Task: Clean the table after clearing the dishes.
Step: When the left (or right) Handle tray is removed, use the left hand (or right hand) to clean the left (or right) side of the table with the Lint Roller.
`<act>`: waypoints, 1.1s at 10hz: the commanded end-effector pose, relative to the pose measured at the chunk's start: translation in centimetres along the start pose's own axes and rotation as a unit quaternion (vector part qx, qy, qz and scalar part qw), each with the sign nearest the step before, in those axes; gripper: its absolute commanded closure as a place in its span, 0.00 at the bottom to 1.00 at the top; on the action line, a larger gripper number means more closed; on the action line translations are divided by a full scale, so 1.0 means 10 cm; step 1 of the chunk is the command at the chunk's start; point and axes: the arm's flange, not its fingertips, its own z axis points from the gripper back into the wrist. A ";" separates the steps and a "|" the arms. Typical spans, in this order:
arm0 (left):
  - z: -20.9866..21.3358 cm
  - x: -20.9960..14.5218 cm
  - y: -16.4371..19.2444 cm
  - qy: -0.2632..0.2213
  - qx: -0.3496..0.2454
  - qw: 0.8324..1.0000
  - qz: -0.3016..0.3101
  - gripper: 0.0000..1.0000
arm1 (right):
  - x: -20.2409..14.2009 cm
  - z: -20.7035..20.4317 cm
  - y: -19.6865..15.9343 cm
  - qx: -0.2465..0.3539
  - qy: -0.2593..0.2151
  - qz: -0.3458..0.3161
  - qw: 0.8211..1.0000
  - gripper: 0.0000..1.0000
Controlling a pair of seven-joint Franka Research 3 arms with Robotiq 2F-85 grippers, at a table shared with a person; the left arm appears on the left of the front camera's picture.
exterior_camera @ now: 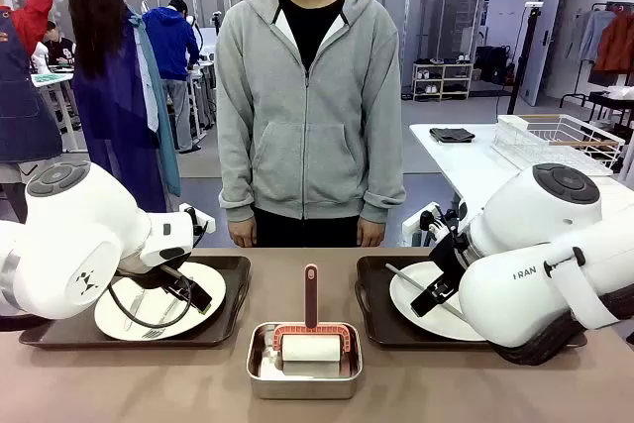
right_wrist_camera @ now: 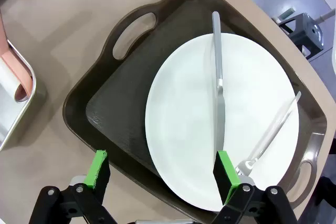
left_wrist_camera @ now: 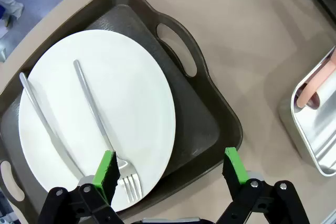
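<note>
The left tool (left_wrist_camera: 169,153) hangs with its 2 green-padded jaws spread wide and empty over the near edge of the left round white plate (left_wrist_camera: 142,103). That plate holds a silver fork (left_wrist_camera: 100,119) and a silver knife (left_wrist_camera: 44,114) and sits on the left dark rectangular handled tray (left_wrist_camera: 210,119). The right tool (right_wrist_camera: 161,155), equally wide and empty, hovers above the right round white plate (right_wrist_camera: 178,108) on the right dark rectangular handled tray (right_wrist_camera: 113,103). Both trays rest on the matte taupe-brown bench (exterior_camera: 446,383), with a small steel tin (exterior_camera: 260,349) between them.

White rounded arm (exterior_camera: 69,245), looping black cable (exterior_camera: 117,302), black left pincer (left_wrist_camera: 169,156), green pads (left_wrist_camera: 106,171), grey hoodie (exterior_camera: 309,96)
</note>
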 end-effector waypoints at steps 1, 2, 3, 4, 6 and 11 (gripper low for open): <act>0.00 0.00 0.00 0.000 0.000 1.000 0.000 0.00 | 0.00 0.00 0.00 0.000 0.000 0.000 1.000 0.00; 0.00 0.00 0.00 0.000 0.000 1.000 0.000 0.00 | 0.00 0.00 0.00 0.000 0.000 0.000 1.000 0.00; 0.00 0.00 0.00 0.000 0.000 1.000 0.000 0.00 | 0.00 0.00 0.00 0.000 0.000 0.000 1.000 0.00; 0.00 0.00 0.00 0.000 0.000 1.000 0.000 0.00 | 0.00 0.00 0.00 0.000 0.000 0.000 1.000 0.00; 0.00 0.00 0.00 0.000 0.000 1.000 0.000 0.00 | 0.00 0.00 0.00 0.000 0.000 0.000 1.000 0.00; 0.13 0.16 0.11 -0.006 -0.015 1.000 -0.002 0.00 | 0.17 0.03 -0.15 0.018 -0.015 0.004 1.000 0.00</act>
